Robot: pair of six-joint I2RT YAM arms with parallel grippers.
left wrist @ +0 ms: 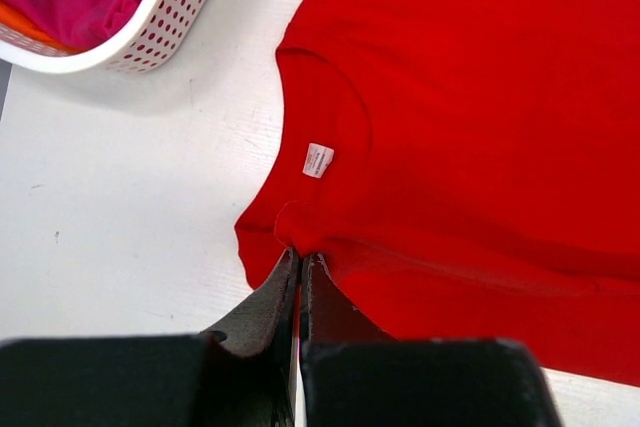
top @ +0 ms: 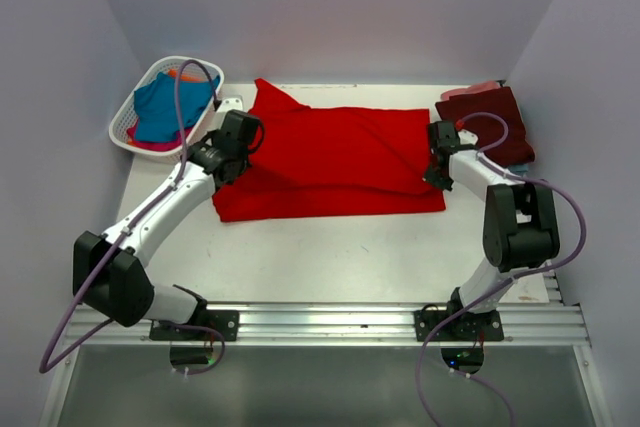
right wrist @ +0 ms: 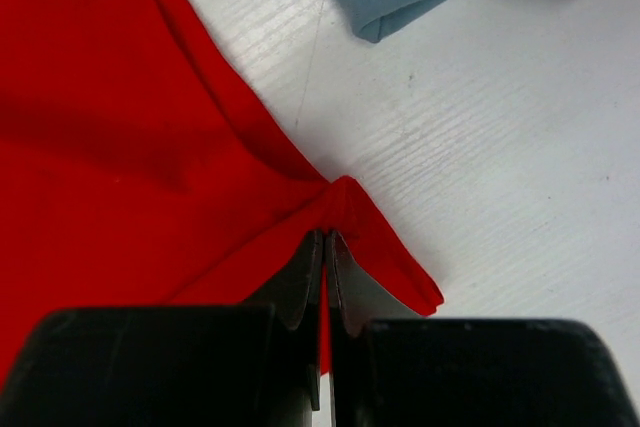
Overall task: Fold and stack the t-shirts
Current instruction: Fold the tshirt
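Red t-shirt (top: pixel 330 162) pinched by left tool (left wrist: pixel 300 262), right tool (right wrist: pixel 326 242).

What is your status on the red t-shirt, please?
Left gripper shut on red t-shirt by the collar. Right gripper shut on its opposite edge. Basket and maroon t-shirt off to the sides.

1. The left arm (top: pixel 160 212) reaches forward and inward, elbow low. The left end effector (left wrist: pixel 299 259) at its tip has both fingers (left wrist: pixel 272 295) pressed together, pinching a fold of the red t-shirt (left wrist: pixel 480 127).
2. The right arm (top: pixel 515 222) stands upright, then doubles inward. The right end effector (right wrist: pixel 326 239) is likewise clamped on that shirt's edge.
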